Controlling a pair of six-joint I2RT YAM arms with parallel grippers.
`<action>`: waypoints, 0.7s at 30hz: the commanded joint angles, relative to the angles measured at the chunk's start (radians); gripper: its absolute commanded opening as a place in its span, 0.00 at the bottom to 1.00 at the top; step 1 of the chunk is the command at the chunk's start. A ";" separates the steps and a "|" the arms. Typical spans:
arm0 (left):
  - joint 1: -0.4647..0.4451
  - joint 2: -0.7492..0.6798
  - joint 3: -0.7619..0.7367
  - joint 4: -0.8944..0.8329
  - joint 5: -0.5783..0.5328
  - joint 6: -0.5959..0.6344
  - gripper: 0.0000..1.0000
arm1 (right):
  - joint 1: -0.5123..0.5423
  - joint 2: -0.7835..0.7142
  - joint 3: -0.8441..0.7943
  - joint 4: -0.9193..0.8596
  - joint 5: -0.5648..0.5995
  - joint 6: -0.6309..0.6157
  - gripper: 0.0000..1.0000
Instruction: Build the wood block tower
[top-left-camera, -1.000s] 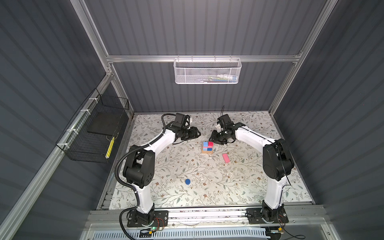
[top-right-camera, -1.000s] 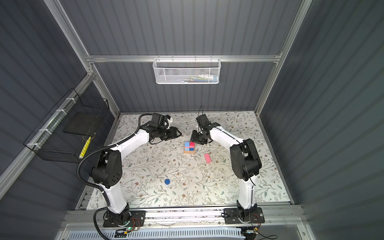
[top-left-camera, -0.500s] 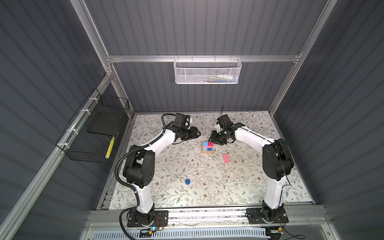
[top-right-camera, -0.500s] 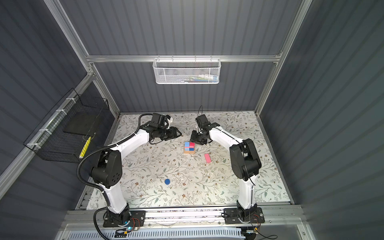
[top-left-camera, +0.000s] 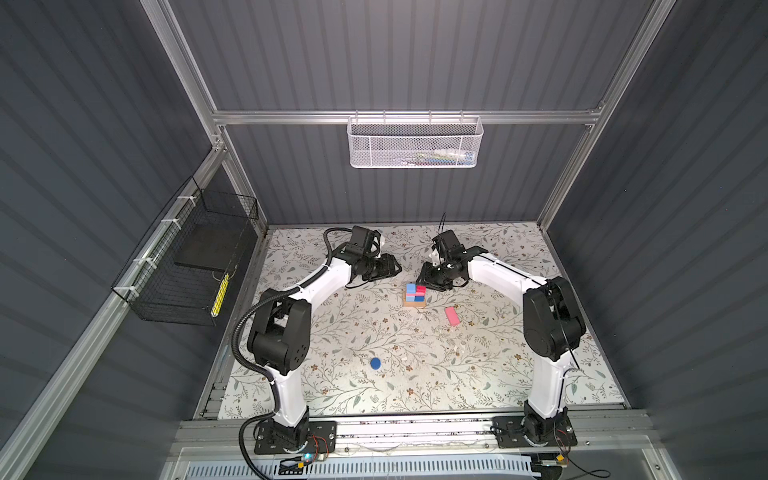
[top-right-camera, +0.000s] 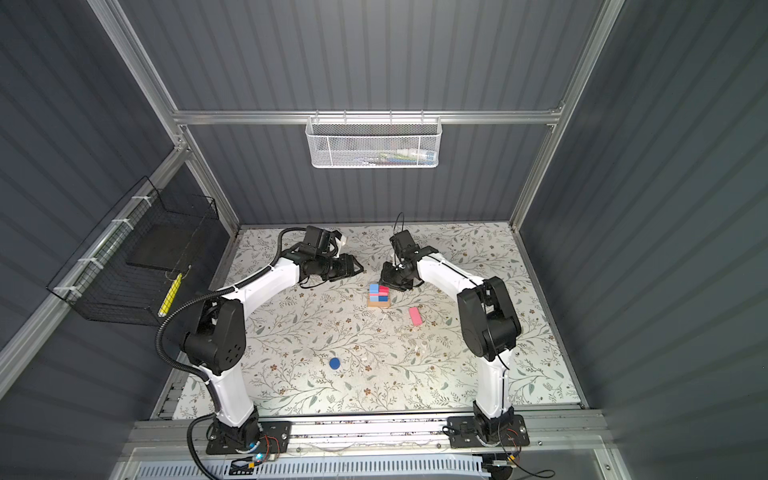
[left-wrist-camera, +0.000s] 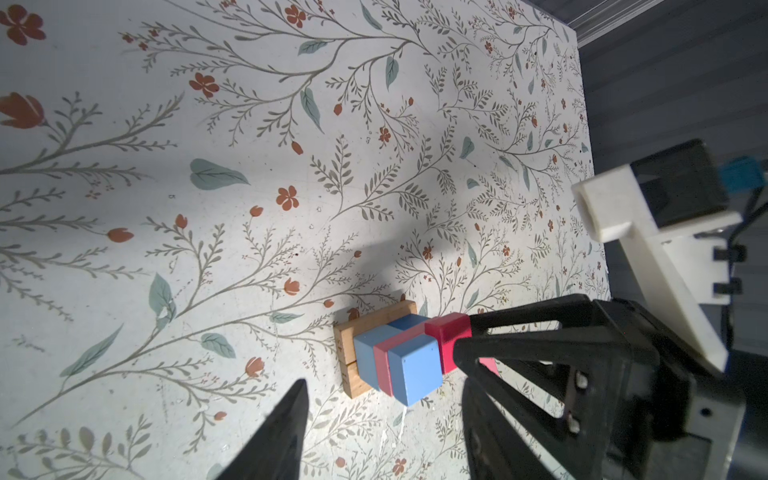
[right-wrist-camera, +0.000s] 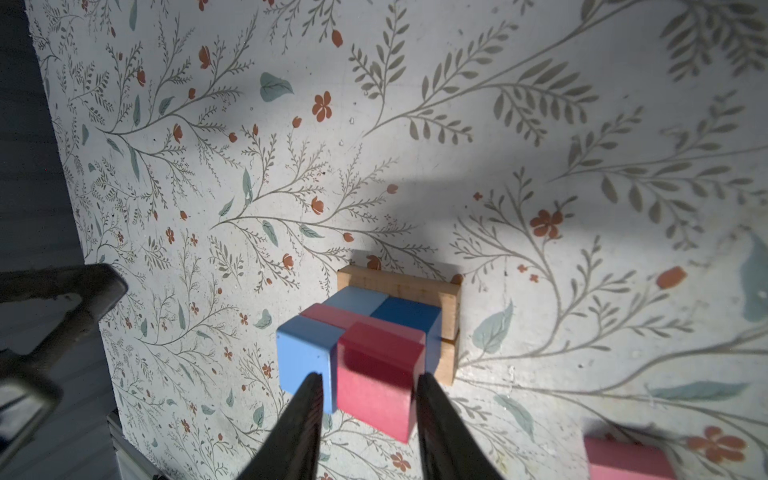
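Two tan blocks (right-wrist-camera: 399, 282) form the base of the tower (top-left-camera: 414, 297), mid-desk (top-left-camera: 353, 332). The right gripper (right-wrist-camera: 368, 388) is clenched on the red cube (right-wrist-camera: 376, 357) at the tower's top. The left gripper (top-left-camera: 394, 269) hangs nearby, released and empty. A pink block (top-left-camera: 451, 316) and a blue disc (top-left-camera: 375, 363) lie apart.

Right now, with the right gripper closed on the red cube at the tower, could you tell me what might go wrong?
The red cube, pinched in the right gripper, seems to sit at the top of the tower; released there, it might tip off. One finger lies beside a light blue cube, so opening or withdrawing could nudge the tower.
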 joint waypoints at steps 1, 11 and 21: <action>0.004 0.012 0.031 -0.021 -0.004 0.022 0.59 | 0.006 0.018 -0.008 0.003 -0.010 0.006 0.39; 0.004 0.010 0.031 -0.024 -0.005 0.022 0.59 | 0.005 0.019 0.005 -0.017 0.017 -0.006 0.43; 0.004 0.011 0.032 -0.028 -0.008 0.024 0.59 | 0.002 0.029 0.054 -0.038 0.045 -0.022 0.47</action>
